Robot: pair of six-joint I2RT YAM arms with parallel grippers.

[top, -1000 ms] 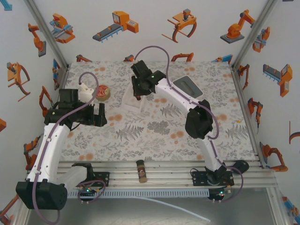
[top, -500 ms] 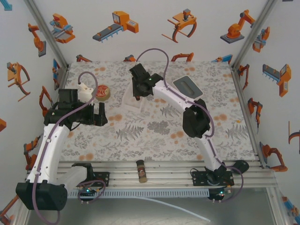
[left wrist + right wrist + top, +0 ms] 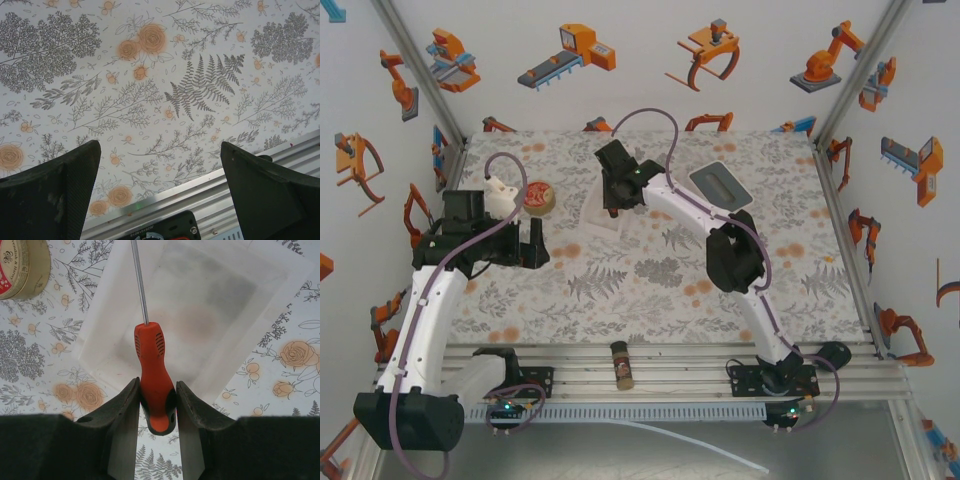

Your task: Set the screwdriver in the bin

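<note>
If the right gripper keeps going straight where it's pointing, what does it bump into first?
Probably the bin: the right gripper points into it, and the screwdriver it holds would touch first. Depth is unclear.

The left arm (image 3: 420, 310) and right arm (image 3: 682, 207) are showing white links and black joints, purple cables (image 3: 646, 111) trailing along them.
</note>
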